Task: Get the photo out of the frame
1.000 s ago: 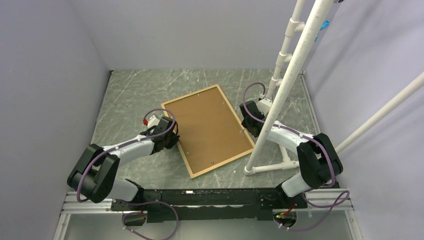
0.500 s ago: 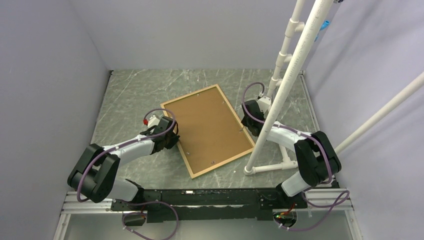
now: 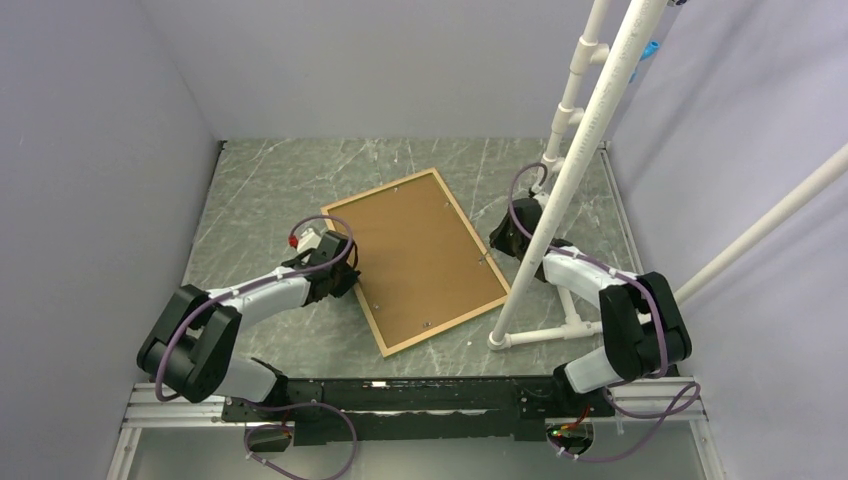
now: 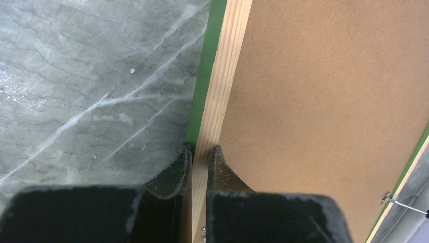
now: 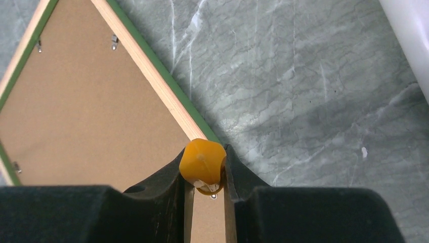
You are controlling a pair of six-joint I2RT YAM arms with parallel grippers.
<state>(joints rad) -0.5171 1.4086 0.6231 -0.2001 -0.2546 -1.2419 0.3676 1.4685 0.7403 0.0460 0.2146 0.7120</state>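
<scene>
The task is at an early stage. The frame [image 3: 447, 322] lies face down on the grey marbled surface [image 3: 270, 190], roughly midway between the two arms and turned at an angle. Its light wood rim faces up, with a strip of green showing along the outer edge. The brown backing board [image 3: 415, 260] fills the whole opening and sits flat inside the rim. The photo cannot be seen in any view; it is presumably under that board, inside the frame.

The left end effector [image 4: 201, 152] is clenched on the frame's long left rim, one finger outside the green edge and the other on the board side, which looks like a steadying hold. The right end effector [image 5: 205, 154] is at the opposite long edge, over the rim. It is closed on a small orange piece [image 5: 202, 161], and what that piece is cannot be told. Small metal retaining tabs [image 5: 115, 41] show along the inside of the rim in the right wrist view; whether they are turned onto the board or clear of it is too small to judge.

Nothing that frees the print appears finished. What is left, by this reading, is clearing any tabs that hold the board, lifting the board out, then drawing the photo clear of the frame.
</scene>
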